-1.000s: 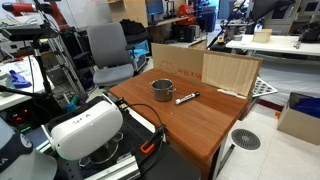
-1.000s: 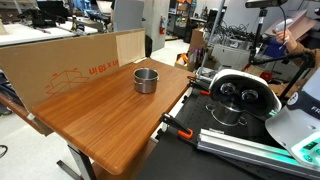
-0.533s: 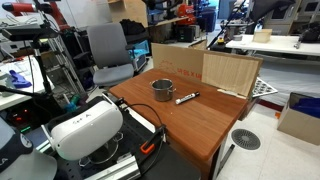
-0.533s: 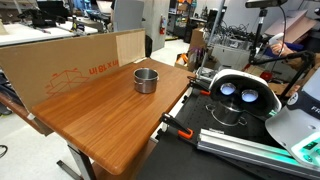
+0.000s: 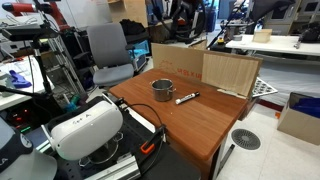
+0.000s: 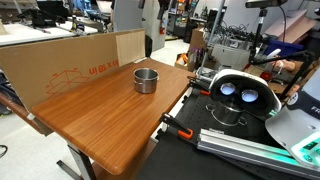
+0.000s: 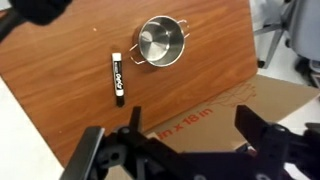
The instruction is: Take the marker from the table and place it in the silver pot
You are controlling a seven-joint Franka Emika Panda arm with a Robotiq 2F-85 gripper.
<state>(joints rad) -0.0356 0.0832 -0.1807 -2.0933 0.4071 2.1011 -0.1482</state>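
The silver pot (image 5: 163, 91) stands upright on the wooden table (image 5: 190, 125), and the black marker with a white label (image 5: 187, 98) lies flat just beside it, apart from it. In the wrist view the pot (image 7: 162, 42) and the marker (image 7: 118, 78) appear small, far below. My gripper (image 7: 190, 125) is open and empty, high above the table's edge by the cardboard. The pot also shows in an exterior view (image 6: 146, 80); the marker is not visible there. The gripper is at the top edge of both exterior views.
A cardboard sheet (image 6: 70, 60) stands along the table's far edge, and it also shows in the wrist view (image 7: 230, 110). A wooden panel (image 5: 230, 72) leans next to it. A white headset-like device (image 5: 85, 128), cables and clamps sit at the near end.
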